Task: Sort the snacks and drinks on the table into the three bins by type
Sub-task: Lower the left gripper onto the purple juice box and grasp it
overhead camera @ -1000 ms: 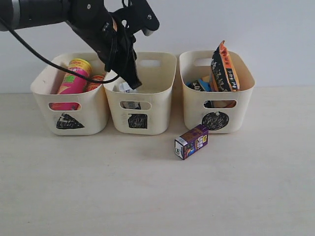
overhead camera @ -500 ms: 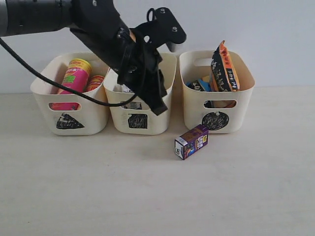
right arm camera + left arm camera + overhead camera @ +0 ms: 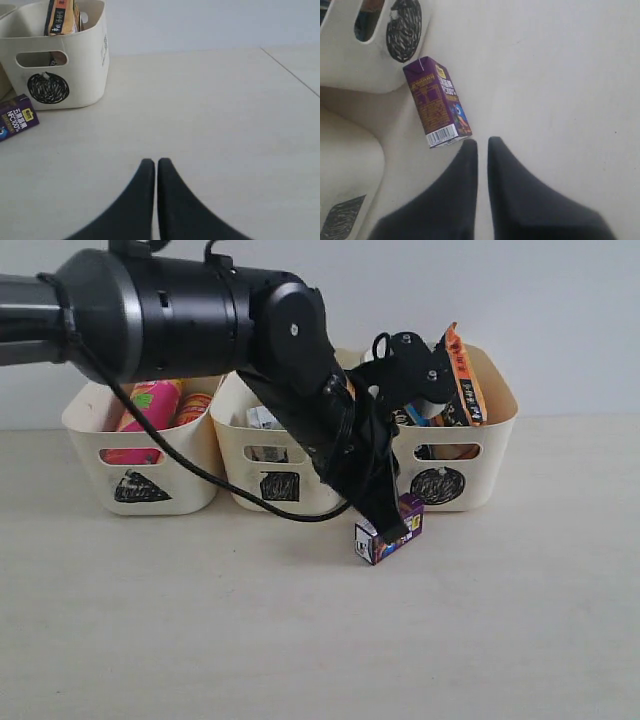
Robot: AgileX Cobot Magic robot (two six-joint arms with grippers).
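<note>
Lying on its side before the circle bin [image 3: 490, 455], the purple carton [image 3: 438, 102] had bare table [image 3: 225, 125] in front. The left gripper [image 3: 479, 142] was pinched together, empty, tips still well above the table. The right gripper [image 3: 156, 162] was likewise closed, empty.

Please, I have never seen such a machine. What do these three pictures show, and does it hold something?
This is a robot with two arms, each ending in a two-fingered hand. One picture shows the whole scene; the other two come from cameras on the wrists. On the table stand three cream bins, partly filled; a purple drink carton lies before them. The left hand is still well above the table, shut and empty. The right hand is shut and empty too.
</note>
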